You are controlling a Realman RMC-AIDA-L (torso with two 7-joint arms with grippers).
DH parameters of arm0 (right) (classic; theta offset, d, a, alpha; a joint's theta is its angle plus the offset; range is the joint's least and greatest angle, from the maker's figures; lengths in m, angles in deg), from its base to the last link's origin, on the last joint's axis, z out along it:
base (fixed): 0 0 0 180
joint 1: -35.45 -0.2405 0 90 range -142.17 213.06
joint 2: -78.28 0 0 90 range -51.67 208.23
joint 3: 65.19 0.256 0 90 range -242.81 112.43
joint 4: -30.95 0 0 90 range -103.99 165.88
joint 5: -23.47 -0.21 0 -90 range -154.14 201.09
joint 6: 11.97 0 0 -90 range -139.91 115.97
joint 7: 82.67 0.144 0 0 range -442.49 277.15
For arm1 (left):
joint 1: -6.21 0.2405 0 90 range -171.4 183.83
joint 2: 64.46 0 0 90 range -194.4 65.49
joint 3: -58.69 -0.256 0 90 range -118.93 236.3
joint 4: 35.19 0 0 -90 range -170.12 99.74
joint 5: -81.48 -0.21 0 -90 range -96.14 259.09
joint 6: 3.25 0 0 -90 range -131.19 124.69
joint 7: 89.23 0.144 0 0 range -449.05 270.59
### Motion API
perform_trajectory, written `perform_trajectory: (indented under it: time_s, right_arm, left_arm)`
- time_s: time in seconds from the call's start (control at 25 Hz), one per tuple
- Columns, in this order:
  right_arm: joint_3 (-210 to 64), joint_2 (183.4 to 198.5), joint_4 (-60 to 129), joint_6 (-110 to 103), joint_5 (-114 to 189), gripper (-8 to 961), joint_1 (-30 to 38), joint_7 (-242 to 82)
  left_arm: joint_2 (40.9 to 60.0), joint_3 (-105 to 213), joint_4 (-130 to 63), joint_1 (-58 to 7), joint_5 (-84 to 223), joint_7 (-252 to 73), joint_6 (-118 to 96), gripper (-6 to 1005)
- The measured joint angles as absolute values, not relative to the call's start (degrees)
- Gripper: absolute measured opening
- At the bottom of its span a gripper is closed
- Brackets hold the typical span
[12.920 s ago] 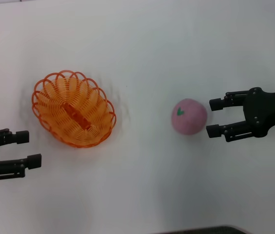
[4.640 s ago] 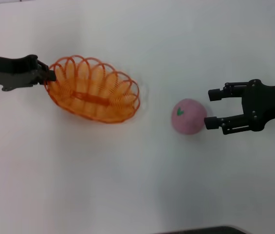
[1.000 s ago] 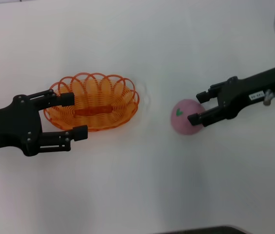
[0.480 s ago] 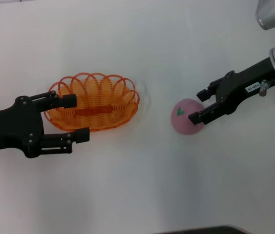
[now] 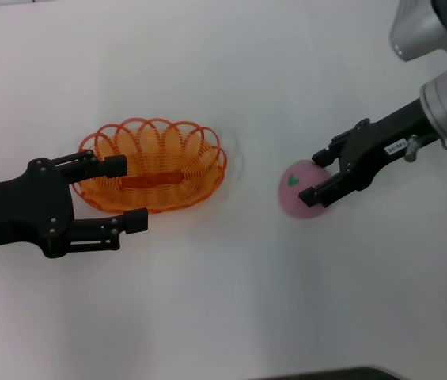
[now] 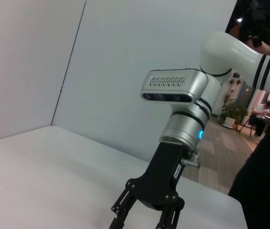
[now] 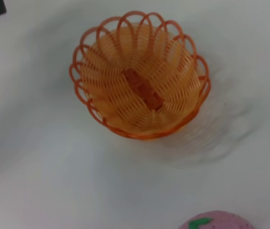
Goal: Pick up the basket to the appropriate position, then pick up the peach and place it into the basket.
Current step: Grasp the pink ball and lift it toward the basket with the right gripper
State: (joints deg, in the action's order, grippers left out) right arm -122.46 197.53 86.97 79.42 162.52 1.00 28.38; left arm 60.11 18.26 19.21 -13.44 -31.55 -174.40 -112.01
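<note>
Peach (image 5: 304, 190) on the white desk (image 5: 231, 301) under the spread fingertips of the right gripper (image 5: 318, 173); basket (image 5: 156, 165) at left, left gripper (image 5: 125, 194) fingers apart beside it.

Bright, even light washes the white table (image 5: 231, 301), with only faint shadows. Soft grey smears ring the basket (image 7: 142, 76) in the right wrist view, and the peach (image 7: 218, 222) looks blurred there.
</note>
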Motion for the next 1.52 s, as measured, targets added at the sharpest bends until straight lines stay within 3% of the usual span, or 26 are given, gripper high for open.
perform_trajectory:
  time_s: [0.52,1.04,1.52]
  right_arm:
    - [-126.1,197.63,86.0,76.8,163.6,691,0.8,28.2]
    - [-126.0,197.63,86.9,76.9,163.6,232,0.9,28.4]
    - [-120.9,197.63,99.2,87.0,160.4,121,-0.9,28.9]
  left_arm:
    - [59.99,18.3,18.0,-13.9,-31.5,-174.2,-111.6,882]
    - [59.99,18.3,18.0,-13.9,-31.6,-174.4,-111.7,881]
    - [59.99,18.3,18.0,-13.8,-32.0,-174.5,-112.1,880]
